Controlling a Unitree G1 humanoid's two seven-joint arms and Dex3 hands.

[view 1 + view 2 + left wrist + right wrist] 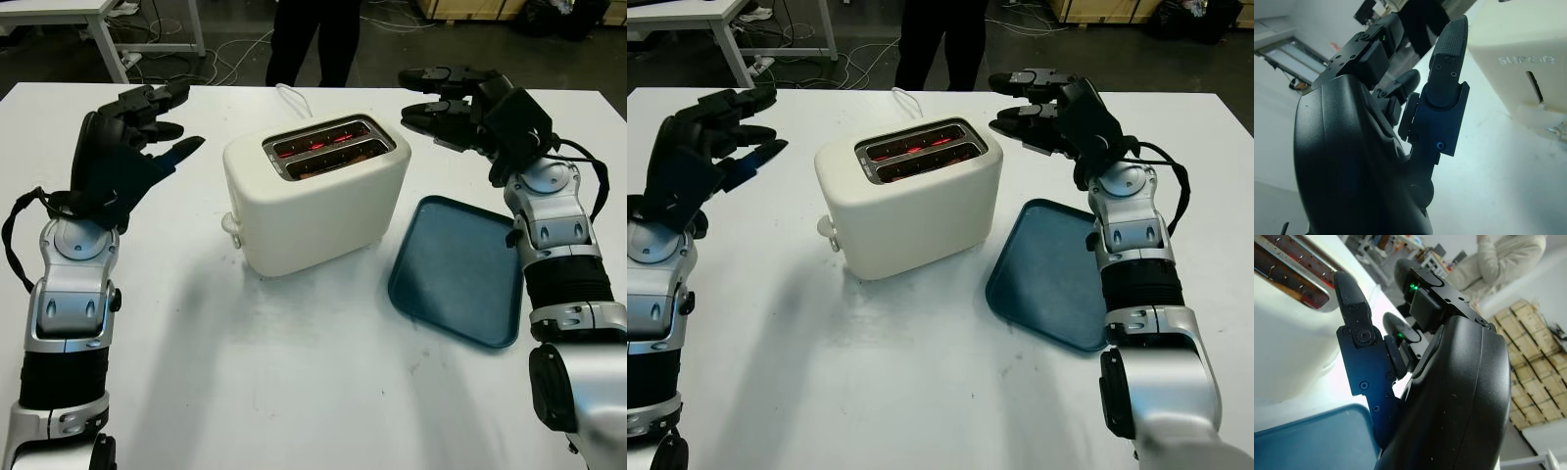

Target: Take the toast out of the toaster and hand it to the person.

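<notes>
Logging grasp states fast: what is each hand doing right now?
Left hand: open, raised left of the toaster, holding nothing.
Right hand: open, raised right of the toaster, holding nothing.

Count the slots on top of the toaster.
2. Both run along the top of the toaster: the far slot nearer the person, the near slot beside it. Both glow red inside.

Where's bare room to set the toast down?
The tray beside the toaster is bare, and so is the table in front of both. It is tighter between the toaster and the right hand.
</notes>
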